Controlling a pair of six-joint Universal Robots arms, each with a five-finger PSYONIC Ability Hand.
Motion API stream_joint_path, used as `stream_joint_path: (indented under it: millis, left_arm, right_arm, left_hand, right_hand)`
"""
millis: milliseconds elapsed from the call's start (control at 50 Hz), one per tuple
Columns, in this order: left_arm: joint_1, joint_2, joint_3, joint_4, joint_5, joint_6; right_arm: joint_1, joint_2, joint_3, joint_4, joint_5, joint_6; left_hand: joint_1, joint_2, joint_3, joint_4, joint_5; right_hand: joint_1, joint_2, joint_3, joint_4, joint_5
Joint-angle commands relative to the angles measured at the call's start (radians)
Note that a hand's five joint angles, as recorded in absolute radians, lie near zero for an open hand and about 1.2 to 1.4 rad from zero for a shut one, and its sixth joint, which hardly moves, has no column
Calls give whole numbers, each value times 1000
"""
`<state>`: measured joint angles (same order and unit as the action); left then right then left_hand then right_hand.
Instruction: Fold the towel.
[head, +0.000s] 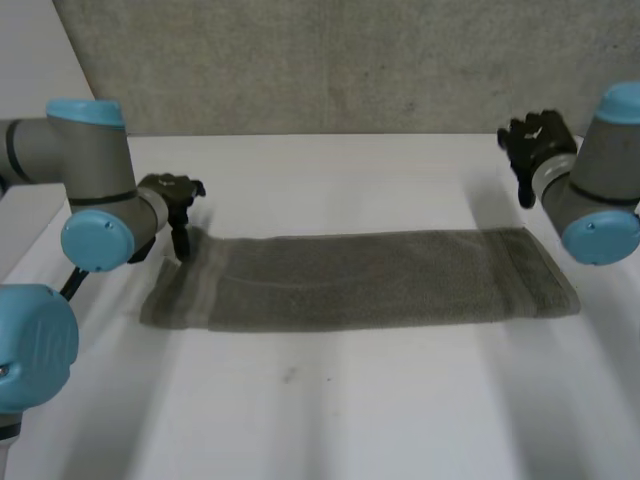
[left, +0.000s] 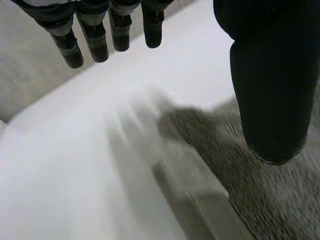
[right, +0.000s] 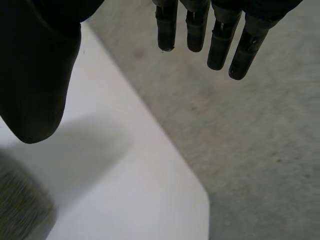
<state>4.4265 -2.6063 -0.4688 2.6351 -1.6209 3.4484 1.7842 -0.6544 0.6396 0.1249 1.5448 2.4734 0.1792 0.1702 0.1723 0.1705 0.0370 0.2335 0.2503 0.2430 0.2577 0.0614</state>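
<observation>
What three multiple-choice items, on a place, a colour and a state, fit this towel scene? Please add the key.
1. The left hand is: A) by the towel's left end; B) over its middle; C) by its right end.
2. The table is: A) black; B) white; C) red.
3. The right hand is: A) shut on the towel; B) shut on a cup; C) open, holding nothing.
Key: 1 A, the head view shows it there; 2 B, its bare top is white; 3 C, its fingers hang straight, empty.
</observation>
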Motion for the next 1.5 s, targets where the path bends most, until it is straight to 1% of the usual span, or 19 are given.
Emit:
stream_joint_path:
  millis: [20, 100, 180, 220, 280, 340, 600, 720, 800, 840, 860, 900, 920, 960, 980, 1000, 1140, 1340, 1500]
  left_arm:
    - [-9, 132, -27, -1, -34, -112]
    - [-9, 236, -134, -3, -21, -202]
    - [-9, 318, -264, 14, -5, -221]
    - [-9, 392, -406, 72, 25, -222]
    - [-10, 431, -485, 112, 44, -222]
    - [-9, 546, -713, 262, 85, -222]
    - [-19, 748, -1152, 644, 122, -222]
    - [-19, 801, -1298, 790, 122, -221]
    - [-19, 813, -1329, 824, 122, -219]
    - [-19, 821, -1337, 827, 122, -219]
    - [-19, 821, -1337, 827, 122, -219]
    - [-21, 821, -1338, 827, 124, -219]
    - [-21, 821, -1338, 827, 124, -219]
    - [-22, 822, -1340, 827, 124, -219]
    - [-22, 822, -1340, 829, 124, -219]
    - [-22, 822, -1338, 827, 124, -219]
    - [-21, 822, -1341, 827, 124, -221]
    - [-21, 827, -1343, 824, 124, -221]
    - [-22, 835, -1343, 824, 125, -221]
  right_arm:
    - [-11, -194, 120, -5, -19, 170]
    - [-14, -310, 277, 8, -70, 168]
    - [-29, -383, 407, 9, -117, 145]
    - [-86, -445, 526, 10, -141, 125]
    - [-109, -470, 583, 10, -150, 121]
    - [-146, -508, 736, 9, -198, 96]
    - [-226, -456, 925, -51, -330, 48]
    - [-229, -403, 962, -142, -328, 47]
    - [-229, -373, 965, -186, -325, 47]
    - [-229, -360, 965, -221, -324, 42]
    - [-229, -360, 965, -222, -324, 42]
    - [-230, -349, 960, -246, -324, 29]
    - [-230, -349, 960, -246, -324, 28]
    - [-232, -340, 951, -255, -318, 9]
    - [-232, -340, 951, -255, -318, 9]
    - [-238, -335, 948, -257, -312, -2]
    - [-310, -332, 927, -258, -241, -62]
    - [-526, -340, 826, -252, -175, -246]
    - [-511, -413, 747, -246, -163, -248]
  left_hand:
    - [-5, 4, 2, 4, -37]
    - [-5, 4, 2, 4, -37]
    - [-5, 4, 2, 4, -37]
    - [-5, 4, 2, 4, -37]
    - [-5, 4, 2, 4, -37]
    - [-5, 4, 2, 4, -37]
    - [-5, 4, 2, 4, -37]
    - [-5, 4, 2, 4, -37]
    - [-5, 4, 2, 4, -37]
    - [-5, 4, 2, 4, -37]
    - [-5, 4, 2, 4, -37]
    - [-5, 4, 2, 4, -37]
    - [-5, 4, 2, 4, -37]
    - [-5, 4, 2, 4, -37]
    - [-5, 4, 2, 4, -37]
    - [-5, 4, 2, 4, -37]
    - [-5, 4, 2, 4, -37]
    - [-5, 4, 2, 4, -37]
    - [-5, 4, 2, 4, -37]
  right_hand:
    - [-59, -76, -69, -83, -61]
    - [-59, -76, -69, -83, -61]
    - [-59, -76, -69, -83, -61]
    - [-59, -76, -69, -83, -61]
    - [-59, -76, -69, -83, -61]
    - [-59, -76, -69, -83, -61]
    - [-34, -51, -44, -58, -37]
    - [1, -16, -8, -23, -1]
    - [89, 72, 80, 65, 87]
    - [320, 303, 310, 296, 318]
    - [321, 304, 312, 297, 319]
    - [619, 602, 610, 595, 617]
    - [621, 604, 611, 596, 618]
    - [875, 858, 865, 851, 872]
    - [876, 859, 867, 852, 874]
    - [1103, 1086, 1093, 1079, 1100]
    - [1163, 1146, 1153, 1139, 1160]
    - [1163, 1146, 1153, 1139, 1160]
    - [1163, 1146, 1153, 1139, 1160]
